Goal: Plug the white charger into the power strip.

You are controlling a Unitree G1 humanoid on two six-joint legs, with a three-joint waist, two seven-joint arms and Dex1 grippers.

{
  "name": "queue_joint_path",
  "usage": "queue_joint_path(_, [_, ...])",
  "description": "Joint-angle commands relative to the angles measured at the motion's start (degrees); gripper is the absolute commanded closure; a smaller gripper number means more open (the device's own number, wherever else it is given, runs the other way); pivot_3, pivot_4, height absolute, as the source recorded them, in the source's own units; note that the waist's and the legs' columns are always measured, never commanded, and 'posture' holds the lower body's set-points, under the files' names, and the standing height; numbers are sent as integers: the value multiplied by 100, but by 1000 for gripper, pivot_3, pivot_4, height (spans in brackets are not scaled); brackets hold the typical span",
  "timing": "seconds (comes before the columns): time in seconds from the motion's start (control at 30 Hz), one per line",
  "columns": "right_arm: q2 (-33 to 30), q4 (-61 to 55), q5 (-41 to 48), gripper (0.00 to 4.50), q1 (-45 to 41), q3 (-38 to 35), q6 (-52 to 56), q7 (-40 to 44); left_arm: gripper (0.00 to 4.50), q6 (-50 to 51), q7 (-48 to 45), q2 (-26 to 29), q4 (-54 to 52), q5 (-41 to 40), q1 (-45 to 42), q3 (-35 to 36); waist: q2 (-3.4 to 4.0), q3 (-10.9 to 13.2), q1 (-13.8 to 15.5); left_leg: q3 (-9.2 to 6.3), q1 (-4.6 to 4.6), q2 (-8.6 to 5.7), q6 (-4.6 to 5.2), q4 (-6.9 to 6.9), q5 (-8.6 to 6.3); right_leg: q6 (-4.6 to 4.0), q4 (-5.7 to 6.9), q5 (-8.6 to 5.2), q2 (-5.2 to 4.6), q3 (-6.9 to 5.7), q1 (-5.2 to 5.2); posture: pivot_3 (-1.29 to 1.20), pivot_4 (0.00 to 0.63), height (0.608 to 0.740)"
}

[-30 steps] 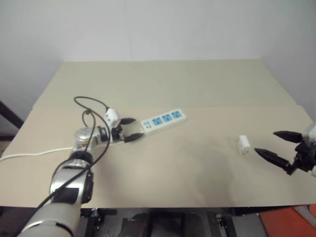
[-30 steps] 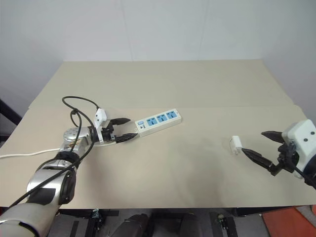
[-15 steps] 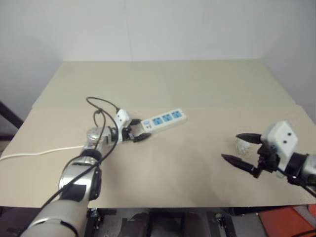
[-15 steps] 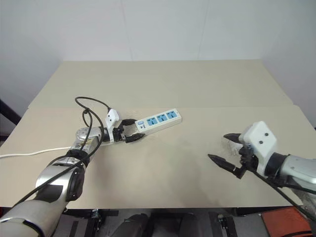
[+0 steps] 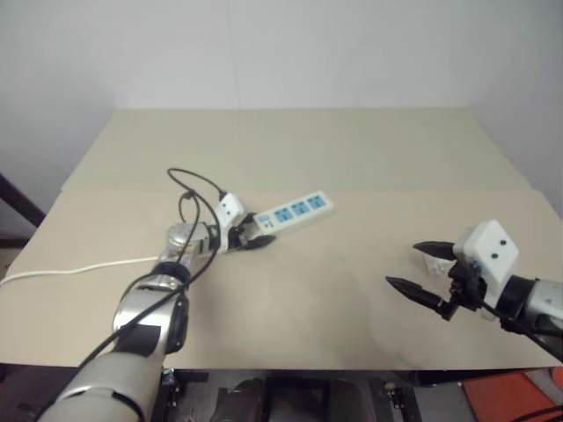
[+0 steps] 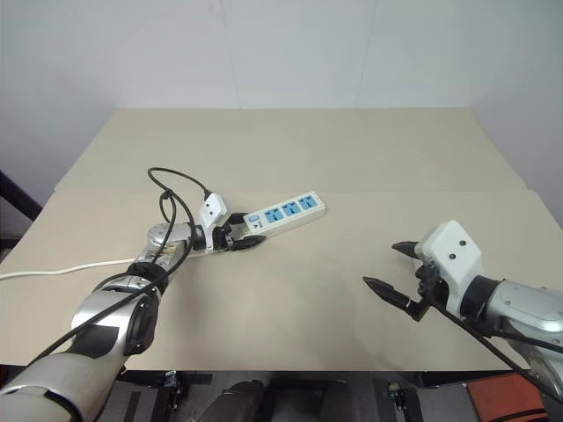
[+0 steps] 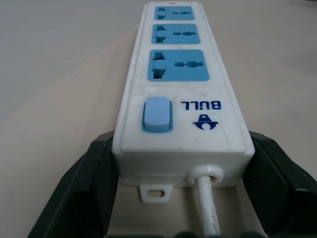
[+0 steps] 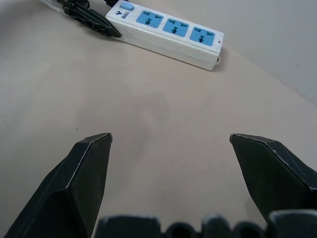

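Left arm: reaches forward over the table, wrist turned toward the robot's right.
Left gripper (image 6: 239,239): black fingers (image 7: 81,193) closing on the switch end of the power strip (image 7: 181,84).
Right arm: extended low, pointing inward.
Right gripper (image 6: 391,268): fingers spread wide, holding nothing.

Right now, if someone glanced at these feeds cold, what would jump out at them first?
Probably the power strip with its three blue sockets, mid-table, and the left gripper closing on its switch end where the white cord leaves. Next, the right gripper near the table's right edge, jaws wide, with the white charger lying just beyond it, not held.
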Motion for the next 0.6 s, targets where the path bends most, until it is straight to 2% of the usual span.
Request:
queue_joint_path(0.03, [-16, -90, -26, 0, -25, 4, -47, -44, 1224, -85, -94, 12, -35, 107, -68, -52, 0, -1, -1, 0, 1, 0, 0, 0, 0, 0, 0, 0, 0, 0, 1, 0, 150, 740])
queue_joint_path(0.27, [16, 72, -182, 0, -139, 247, -163, -85, 1224, -277, -1164, 180, -232, -62, -21, -18, 0, -1, -33, 0, -6, 0, -5, 1, 3, 0, 0, 0, 1, -1, -5, 0, 150, 740])
queue_joint_path(0.47, [113, 129, -288, 0, -207, 448, -252, -122, 1224, -445, -2152, 312, -834, -375, 339, 3, 0, -1, -51, 0, -6, 0, -5, 1, 3, 0, 3, 0, 1, 0, -8, 0, 150, 740])
queue_joint_path(0.6, [170, 245, -293, 0, -301, 543, -262, -126, 1224, -361, -2189, 303, -1396, -428, 766, -96, 0, -1, -49, 0, -6, 1, -5, 2, 3, -1, 3, 1, 2, 1, -8, 0, 150, 740])
